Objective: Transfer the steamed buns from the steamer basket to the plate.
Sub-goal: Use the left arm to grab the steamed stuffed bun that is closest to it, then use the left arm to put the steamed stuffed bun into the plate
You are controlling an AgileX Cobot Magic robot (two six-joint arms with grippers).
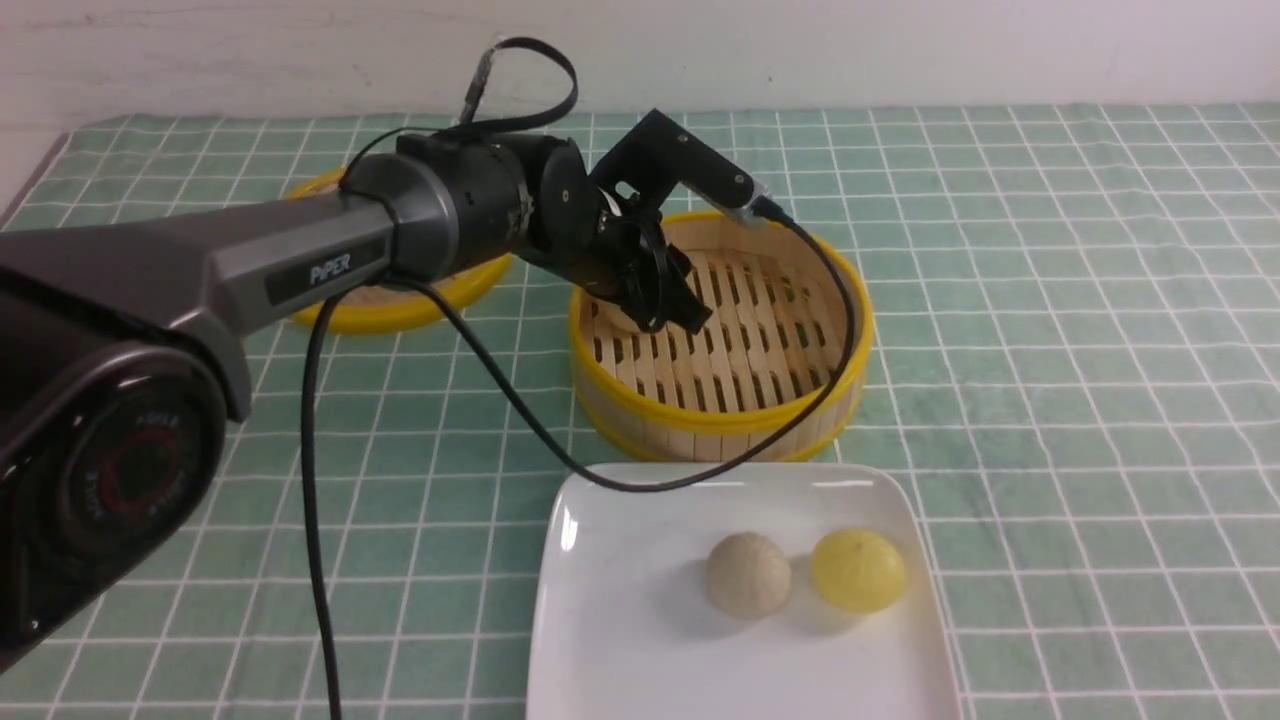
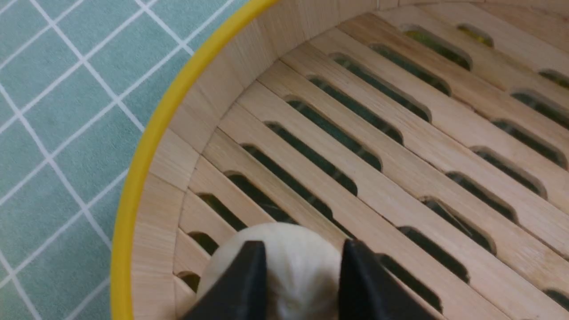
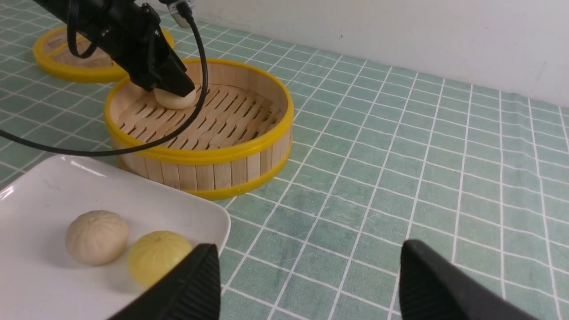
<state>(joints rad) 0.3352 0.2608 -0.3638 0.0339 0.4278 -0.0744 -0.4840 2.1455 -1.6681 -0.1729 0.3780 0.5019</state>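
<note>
The steamer basket (image 1: pixel 720 420) stands mid-table. Inside it, near its left wall, my left gripper (image 1: pixel 665 310) is closing on an off-white steamed bun (image 2: pixel 295 271), which still rests on the slatted floor (image 2: pixel 400 146). The bun also shows in the right wrist view (image 3: pixel 175 98). The white plate (image 1: pixel 620 620) lies in front of the basket and holds a beige bun (image 1: pixel 748 573) and a pale yellow bun (image 1: pixel 858 570). My right gripper (image 3: pixel 311 249) is open and empty, above the cloth just right of the plate's corner (image 3: pixel 213 218), and is out of the front view.
The flat yellow-rimmed lid (image 1: pixel 400 305) lies behind the left arm, at the basket's left. The left arm's black cable (image 1: pixel 620 485) hangs over the basket's front rim and the plate's far edge. A green checked cloth (image 1: pixel 1050 350) covers the table; a white wall stands behind.
</note>
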